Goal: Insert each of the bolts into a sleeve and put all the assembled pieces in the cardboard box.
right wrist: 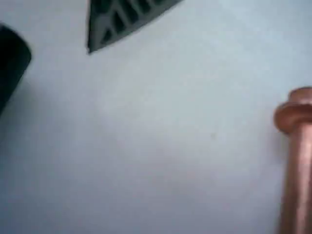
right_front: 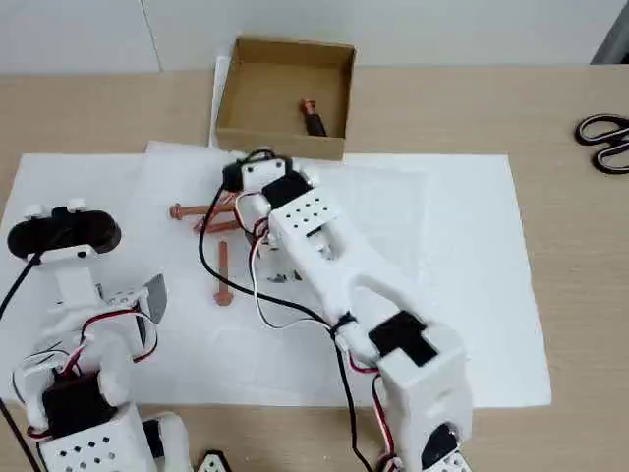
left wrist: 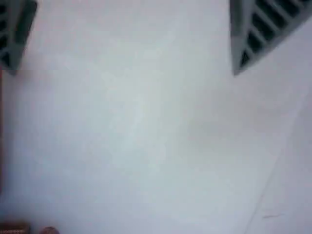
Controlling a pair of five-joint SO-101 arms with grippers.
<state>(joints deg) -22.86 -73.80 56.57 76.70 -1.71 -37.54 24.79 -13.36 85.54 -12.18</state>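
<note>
The high view is set above the table's near side, opposite the cardboard box [right_front: 285,93]. It looks down and forward toward the box from far enough off to take in the whole white paper sheet [right_front: 442,295] spread in front of it. The left wrist view rides on the left arm [right_front: 88,324], over the left part of the sheet, and faces almost straight down at bare paper from very close. The right wrist view rides on the right arm [right_front: 334,265], nearer the box, and is just as close to the paper. It catches a copper-coloured bolt [right wrist: 297,156] at its edge. All three views share the sheet, and the high view also shows the loose bolts [right_front: 201,211] beside the right arm's tip.
</note>
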